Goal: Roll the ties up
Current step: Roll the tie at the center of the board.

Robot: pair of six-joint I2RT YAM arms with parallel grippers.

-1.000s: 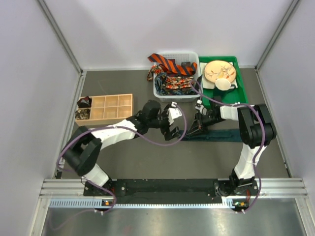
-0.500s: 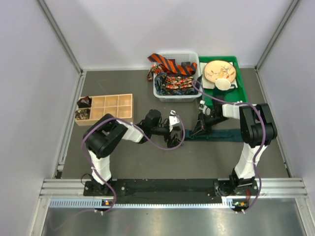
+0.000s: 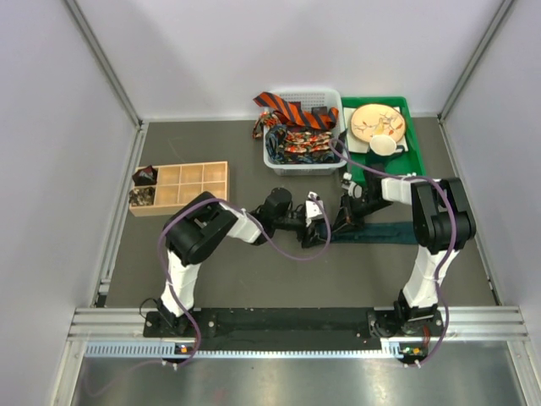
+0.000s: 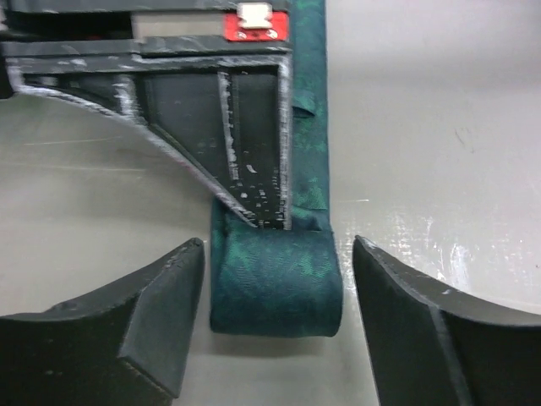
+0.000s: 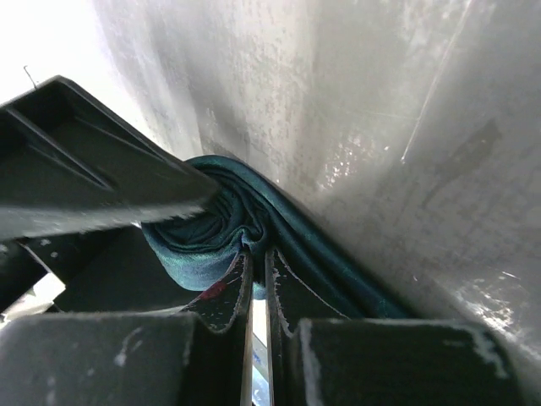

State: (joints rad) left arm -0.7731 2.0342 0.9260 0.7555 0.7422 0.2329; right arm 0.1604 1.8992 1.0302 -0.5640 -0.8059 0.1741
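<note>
Table [image 3: 254, 275]: grey and bare-topped, with both arms reaching from its near edge towards the white basket [image 3: 272, 161] at the back.
Left gripper [image 3: 314, 222] [image 4: 279, 292]: sat on the near side of the basket, below its right half. Its jaws stood apart, one finger [image 4: 156, 300] on each side of the tie's rolled end, with a thin gap on both sides and nothing held.
Teal tie [image 3: 390, 233] [image 4: 275, 283] [image 5: 203, 233]: lay flat on the table, nearer than the basket and off to its right. The end closest to the basket's midline was curled into a short roll.
Right gripper [image 3: 342, 218] [image 4: 254, 161] [image 5: 254, 264]: stood just right of the left one, still nearer than the basket. It was pinched almost closed, its tips gripping the fabric at the edge of the roll.
Wooden box [image 3: 203, 183]: well left of the basket, with dark bundles in its two leftmost compartments, too small to make out.
Patterned ties [image 3: 297, 145]: heaped inside the basket.
Striped tie [image 3: 283, 107]: orange and black, draped over the basket's far-left rim.
Green tray [image 3: 412, 145]: right beside the basket, carrying a round plate [image 3: 378, 123] and a white cup [image 3: 382, 145].
</note>
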